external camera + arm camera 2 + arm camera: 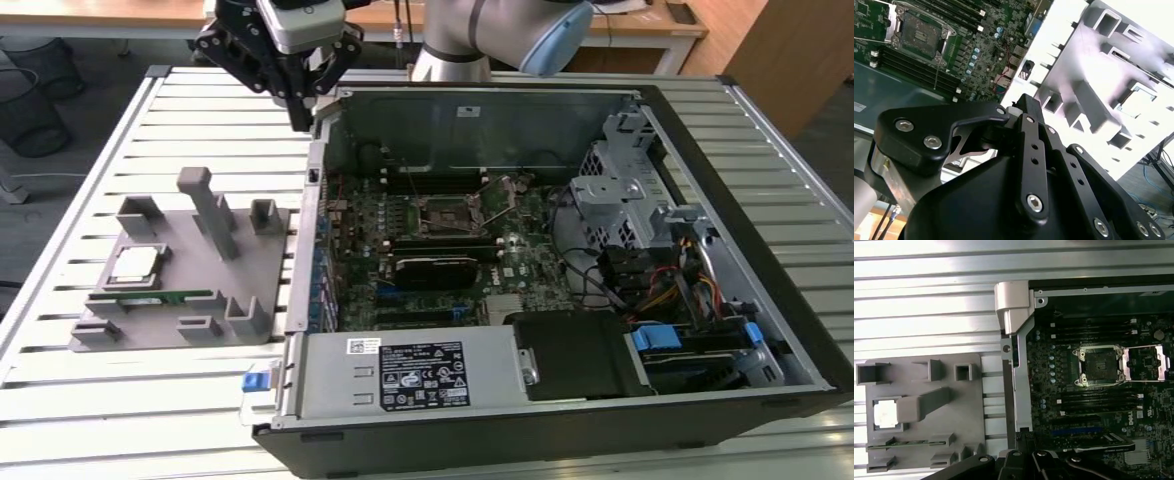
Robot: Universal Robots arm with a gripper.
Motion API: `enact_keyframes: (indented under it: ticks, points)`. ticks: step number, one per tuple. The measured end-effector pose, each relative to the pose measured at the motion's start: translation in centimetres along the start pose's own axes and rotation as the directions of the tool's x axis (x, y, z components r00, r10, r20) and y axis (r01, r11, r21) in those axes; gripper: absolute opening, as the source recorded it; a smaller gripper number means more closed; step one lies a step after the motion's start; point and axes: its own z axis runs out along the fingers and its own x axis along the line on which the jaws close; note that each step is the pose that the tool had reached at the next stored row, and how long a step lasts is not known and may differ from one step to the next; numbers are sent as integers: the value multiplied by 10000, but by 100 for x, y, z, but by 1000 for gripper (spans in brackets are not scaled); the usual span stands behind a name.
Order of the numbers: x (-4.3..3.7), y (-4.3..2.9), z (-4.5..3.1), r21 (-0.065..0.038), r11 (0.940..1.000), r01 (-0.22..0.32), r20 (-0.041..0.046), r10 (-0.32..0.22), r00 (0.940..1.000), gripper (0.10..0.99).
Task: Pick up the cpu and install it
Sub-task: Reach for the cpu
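The flat square cpu [135, 263], dull silver with a pale rim, sits in a matte grey tray [187, 268]; the black jaws are closed, empty.

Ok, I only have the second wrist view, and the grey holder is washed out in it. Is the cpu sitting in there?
Observer: Yes. In the exterior view the cpu lies flat in a square recess of the grey holder, on the exterior view's left of the computer case.
Operator: How close is the gripper to it?
Observer: Apart from it. The gripper hangs by the case's far corner on the exterior view's left, and the cpu is not in it.
Operator: Anything else in the holder?
Observer: A green memory stick lies in a slot right beside the cpu.
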Motion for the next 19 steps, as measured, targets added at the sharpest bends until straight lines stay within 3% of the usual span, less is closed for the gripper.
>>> enact_keyframes:
  ticks: [19]
  points:
    - [214, -16, -3, -1, 10000, 0, 0, 0, 10000, 114]
